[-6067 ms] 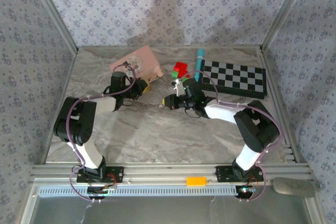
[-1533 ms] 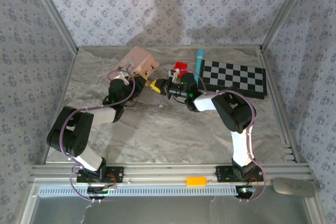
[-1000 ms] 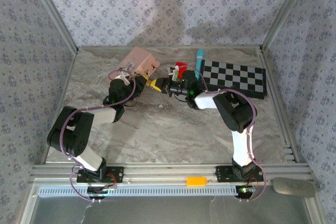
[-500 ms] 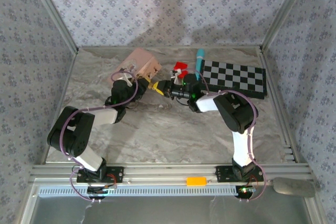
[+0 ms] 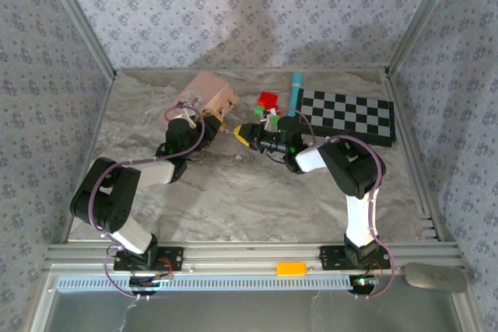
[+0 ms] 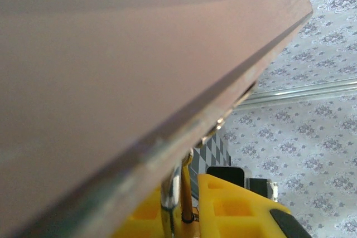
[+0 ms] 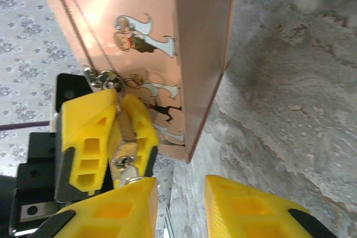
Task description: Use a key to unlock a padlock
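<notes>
The pink box point(image 5: 204, 91) stands tilted at the back of the table. My left gripper point(image 5: 213, 119) is shut on the small brass padlock point(image 7: 127, 132), whose silvery shackle point(image 6: 170, 193) runs up to the box's clasp point(image 7: 103, 79). A pale silvery key point(image 7: 131, 174) sticks out of the padlock's lower end. My right gripper point(image 7: 181, 207) is open just below that end, with nothing between its yellow fingers point(image 7: 251, 210). In the top view the right gripper point(image 5: 244, 131) sits a short way right of the left one.
Red point(image 5: 268, 99) and green point(image 5: 272, 112) blocks and a teal pen point(image 5: 295, 91) lie behind the right gripper. A checkerboard point(image 5: 346, 114) lies at the back right. The box's pink wall point(image 6: 111, 54) hangs close over the left wrist camera.
My right gripper has opened and drawn back a little to the right, away from the padlock. The left gripper keeps its hold by the box.
</notes>
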